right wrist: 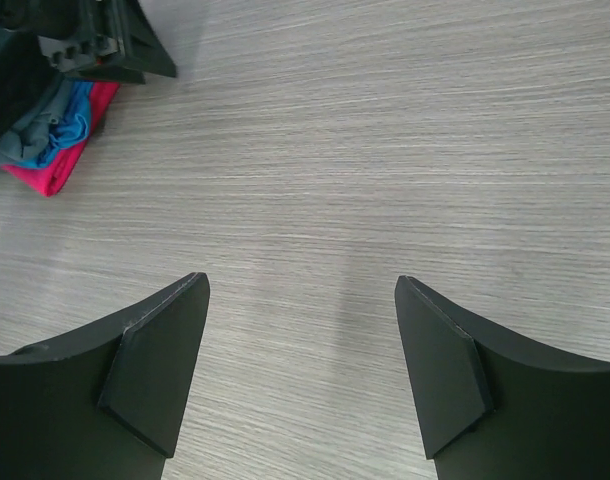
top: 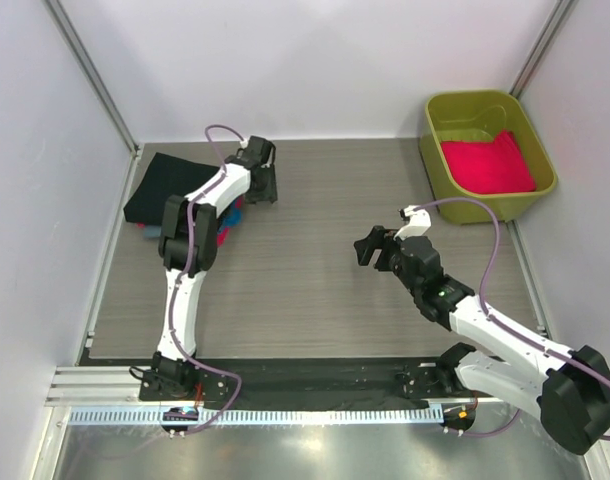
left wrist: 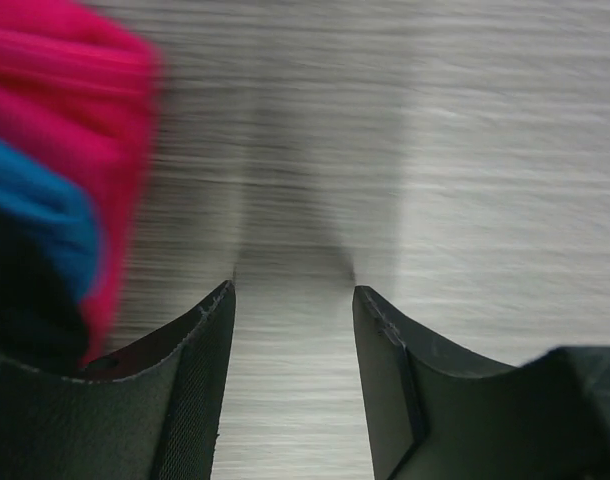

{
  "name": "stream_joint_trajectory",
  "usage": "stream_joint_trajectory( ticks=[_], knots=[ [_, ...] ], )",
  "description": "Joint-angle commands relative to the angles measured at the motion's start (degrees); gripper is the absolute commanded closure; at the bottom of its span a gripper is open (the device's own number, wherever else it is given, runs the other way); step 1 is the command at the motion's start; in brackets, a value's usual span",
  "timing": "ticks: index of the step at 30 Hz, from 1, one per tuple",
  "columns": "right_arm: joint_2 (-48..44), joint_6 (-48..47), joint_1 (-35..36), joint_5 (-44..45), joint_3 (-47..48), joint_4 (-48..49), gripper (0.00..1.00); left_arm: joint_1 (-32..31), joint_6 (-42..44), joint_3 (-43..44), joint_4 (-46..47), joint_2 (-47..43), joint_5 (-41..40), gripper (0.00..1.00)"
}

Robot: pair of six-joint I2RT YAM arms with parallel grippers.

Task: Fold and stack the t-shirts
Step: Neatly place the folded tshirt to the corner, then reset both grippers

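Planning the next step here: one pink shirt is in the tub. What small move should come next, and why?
Probably swing the right claw toward the tub to fetch the pink shirt. That claw is open and empty over bare table, while the left claw, also empty, hangs beside the stack of shirts.
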Motion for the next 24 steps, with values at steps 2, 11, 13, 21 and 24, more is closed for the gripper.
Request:
stream_joint_trajectory(
  ticks=[2, 11, 13, 21, 24],
  knots=[
    [0.4, 0.4, -0.2, 0.3, 0.0, 2.6, 0.19, 5.3, -0.9, 0.0, -2.2, 0.1, -1.4, 0.48],
    [2.4, 0.0, -0.4, 0.7, 0.0, 4.0, 0.19, 6.5, -2.4, -9.2, 6.0, -8.1, 3.8, 0.39],
    [2.7, -0.4, -0.7, 1.5, 0.4, 4.1, 0.19, 4.9, -3.4, -12.5, 9.0, -11.1, 5.2, 0.35],
    [2.7, -2.3, -0.9, 6.2, -0.8, 4.0, 0.1, -3.4, -10.1, -32.7, 21.0, -30.4, 4.8, 0.23],
    [1.2, -2.4, -0.9, 6.8, -2.2, 4.2, 0.08, -5.1, -15.2, -45.1, 28.2, -37.9, 5.3, 0.14]
  ],
)
